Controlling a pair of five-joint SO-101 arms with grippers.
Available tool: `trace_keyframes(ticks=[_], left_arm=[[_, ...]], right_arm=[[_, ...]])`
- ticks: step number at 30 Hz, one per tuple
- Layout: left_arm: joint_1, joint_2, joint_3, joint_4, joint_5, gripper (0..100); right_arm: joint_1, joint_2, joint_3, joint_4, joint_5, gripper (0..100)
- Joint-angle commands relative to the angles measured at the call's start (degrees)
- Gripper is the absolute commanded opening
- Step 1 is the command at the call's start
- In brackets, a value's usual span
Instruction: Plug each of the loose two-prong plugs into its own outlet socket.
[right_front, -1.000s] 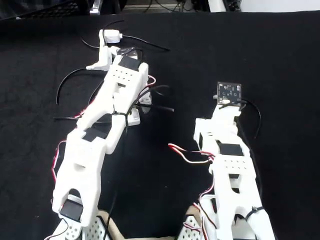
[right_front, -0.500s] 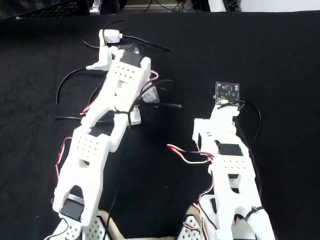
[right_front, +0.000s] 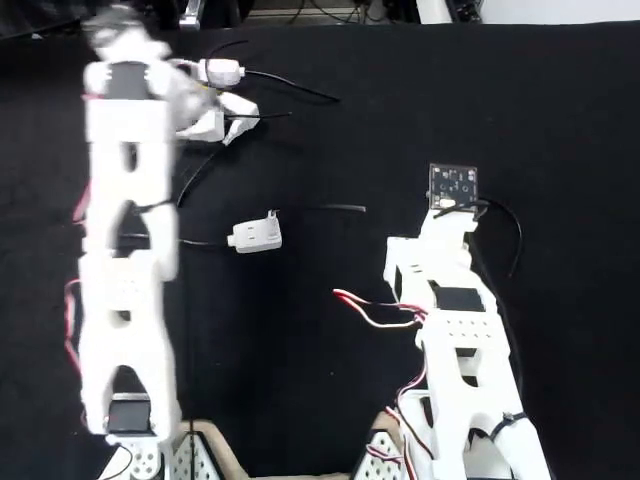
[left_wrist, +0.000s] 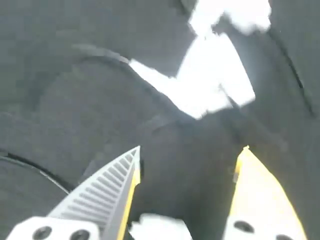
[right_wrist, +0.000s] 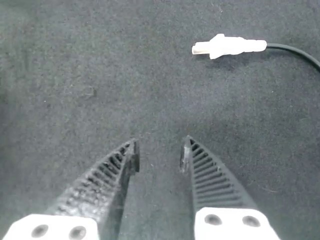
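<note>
Black cloth covers the bench (right_front: 560, 120); both claws are released and empty.

From above, a white block (right_front: 255, 234) on a black cord lies mid-bench. The left arm (right_front: 125, 250) is to its left, the right arm (right_front: 460, 330) to its right, and a white connector (right_front: 222, 72) lies beyond it. At the left wrist, the left claw (left_wrist: 187, 160) gapes wide before a blurred white shape (left_wrist: 210, 75). At the right wrist, the right claw (right_wrist: 159, 150) stands parted, and a white plug (right_wrist: 229, 46) lies on the cloth, apart from it.
</note>
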Motion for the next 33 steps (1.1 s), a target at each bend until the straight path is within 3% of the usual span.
trace_keyframes(ticks=[1, 6, 12, 16, 18, 22, 33], left_arm=[[-10.51, -0.97, -1.27, 0.7, -0.09, 30], [-22.2, -1.14, 16.66, 0.7, -0.09, 30], [-28.97, -0.53, 35.82, 0.35, -0.09, 30], [-29.85, -0.53, 44.44, -4.48, 0.18, 30], [-30.37, -0.62, 46.2, -6.24, 0.18, 30], [-30.9, -0.44, 47.25, -8.09, 0.18, 30], [-30.46, -0.44, 47.34, -9.41, -0.18, 30]], right_arm=[[-0.62, -1.71, -0.57, -0.53, 0.26, 15.3], [-2.02, -1.71, -2.15, 1.76, 4.57, 15.3], [-5.45, -1.36, -6.2, 5.54, 8.26, 15.5], [-13.27, -1.36, -10.68, 13.27, 8.26, 27.6], [-19.6, -1.27, -12.44, 16.53, 8.26, 31.9], [-29.19, -1.27, -15.16, 18.64, 8.26, 29.3], [-31.56, 4.26, -25.8, 18.64, 7.65, 29.3]])
